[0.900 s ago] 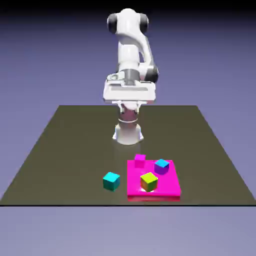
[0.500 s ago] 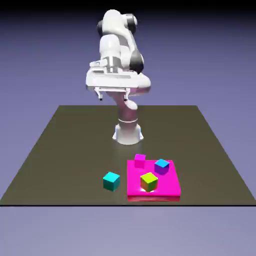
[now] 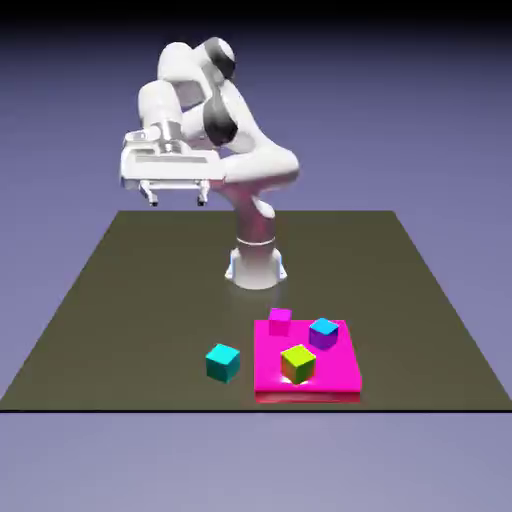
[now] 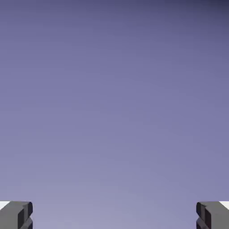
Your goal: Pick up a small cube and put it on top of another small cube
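Four small cubes lie near the table's front. A teal cube (image 3: 223,362) sits on the bare table. On a flat magenta plate (image 3: 340,376) rest a magenta cube (image 3: 279,320), a cyan-and-purple cube (image 3: 322,332) and a yellow-green cube (image 3: 298,363). My gripper (image 3: 177,194) hangs high above the table's far edge toward the exterior view's left, open and holding nothing, far from all the cubes. In the hand view the two fingertips (image 4: 16,214) stand wide apart at the bottom corners, and only backdrop shows between them.
The dark table (image 3: 130,300) spreads under the arm. The robot's base (image 3: 256,265) stands at the far middle. The magenta plate lies close to the table's front edge, right of centre.
The arm has swung toward the exterior view's left, carrying the open gripper from above the base to the left of it. The cubes have not moved.
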